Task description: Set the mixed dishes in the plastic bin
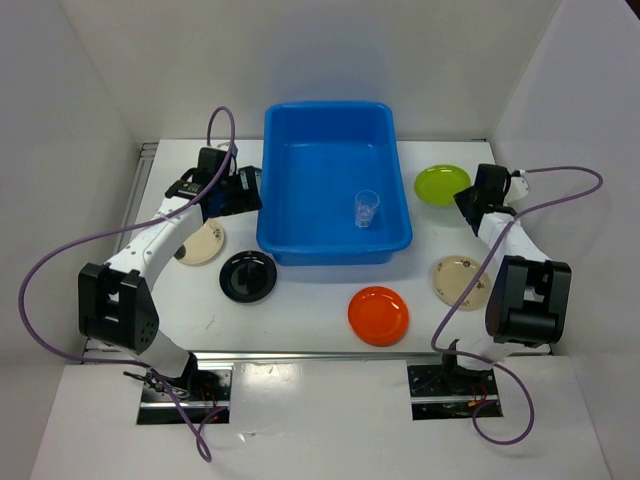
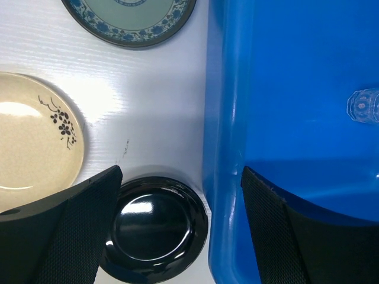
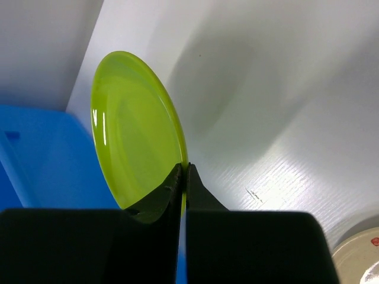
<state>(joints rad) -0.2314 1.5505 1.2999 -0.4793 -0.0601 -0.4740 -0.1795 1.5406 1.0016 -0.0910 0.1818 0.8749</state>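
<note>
The blue plastic bin (image 1: pixel 272 180) stands mid-table with one clear glass cup (image 1: pixel 366 208) inside. My left gripper (image 1: pixel 240 190) is open and empty above the bin's left wall (image 2: pixel 222 118). Below it in the left wrist view lie the black plate (image 2: pixel 154 228), a cream plate (image 2: pixel 29 139) and the blue-patterned plate (image 2: pixel 130 21). My right gripper (image 3: pixel 185 168) is shut on the rim of the lime green plate (image 3: pixel 133 130) (image 1: pixel 442 184), right of the bin. The orange plate (image 1: pixel 378 315) and a second cream plate (image 1: pixel 462 281) lie near the front. Only one cup is in view.
White walls enclose the table on the left, back and right. The black plate (image 1: pixel 248 276) lies just in front of the bin's left corner. The left cream plate (image 1: pixel 203 243) lies beside the left arm. Purple cables loop above both arms.
</note>
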